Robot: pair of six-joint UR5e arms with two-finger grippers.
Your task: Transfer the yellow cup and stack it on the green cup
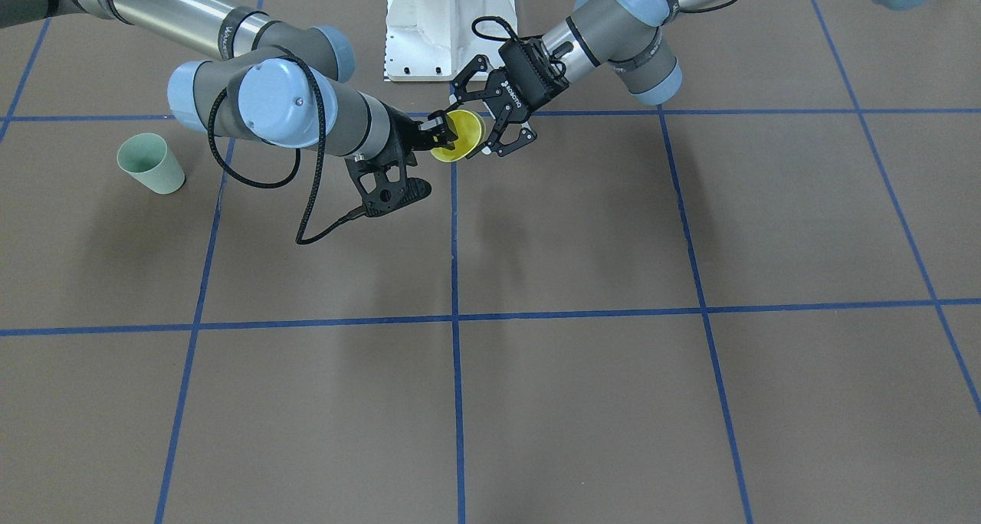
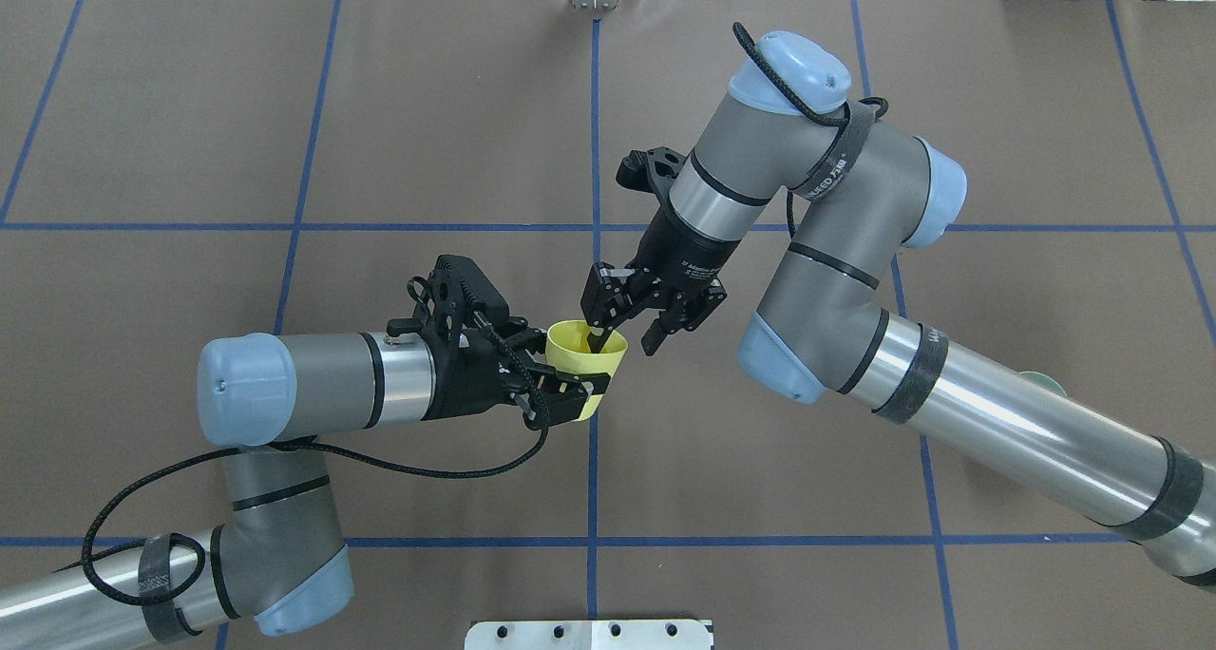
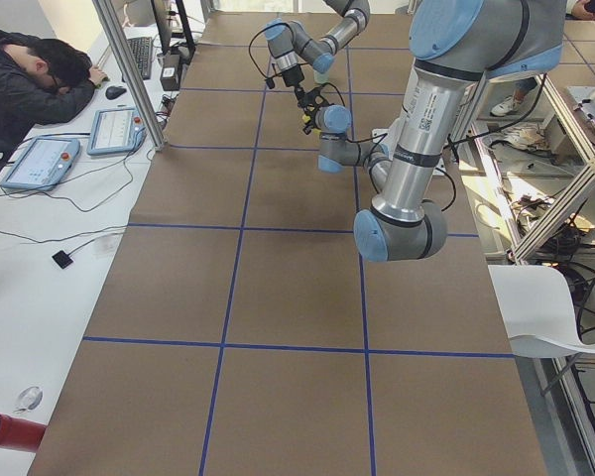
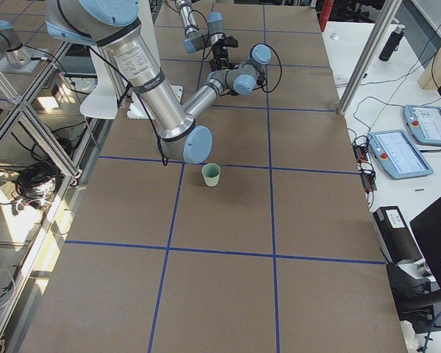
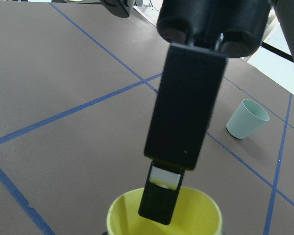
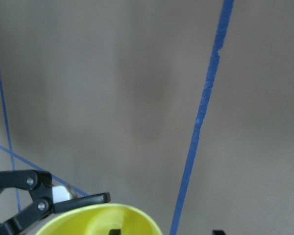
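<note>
Yellow cup (image 1: 466, 135) x1, green cup (image 1: 151, 163) x1

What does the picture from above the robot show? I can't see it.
The left pincer holds the yellow cup over the middle of the brown table. The right pincer points down, open, one finger inside the rim.

Yellow cup (image 6: 83, 221) cropped at bottom edge
</note>
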